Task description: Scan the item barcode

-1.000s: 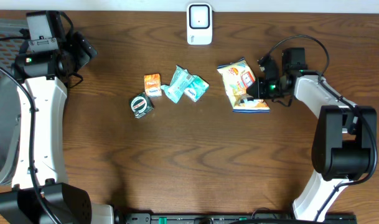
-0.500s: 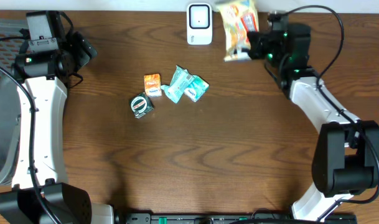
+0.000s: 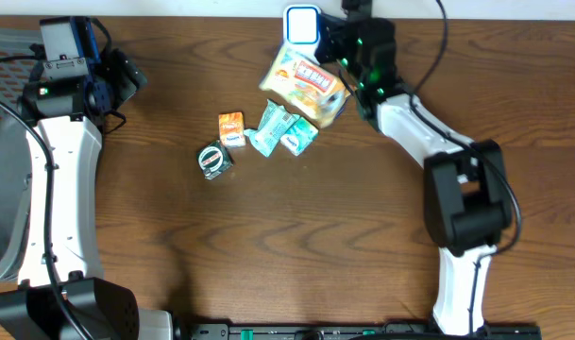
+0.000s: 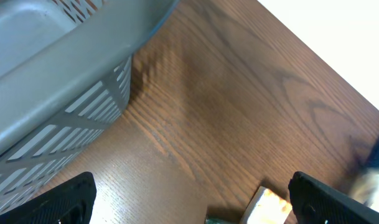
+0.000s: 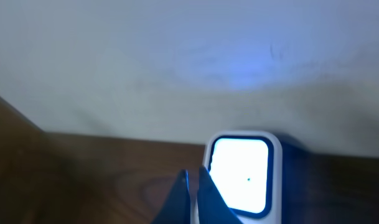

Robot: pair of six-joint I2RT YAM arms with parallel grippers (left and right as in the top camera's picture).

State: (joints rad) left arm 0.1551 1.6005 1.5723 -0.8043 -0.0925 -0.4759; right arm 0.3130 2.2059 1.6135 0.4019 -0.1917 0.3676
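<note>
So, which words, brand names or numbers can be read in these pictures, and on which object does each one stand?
No text can be read with certainty.
snack bag: red band with light print, too small to read.
orange packet, teal packets, green packet: print is blurred and unreadable.
scanner: lit window, no text shows.

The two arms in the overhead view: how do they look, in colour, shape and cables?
Both the left arm and the right arm have white, rounded links joined by bulky black joints. Thin black cables loop along each. A small green light glows near the right wrist. The left fingers are black and blocky.
</note>
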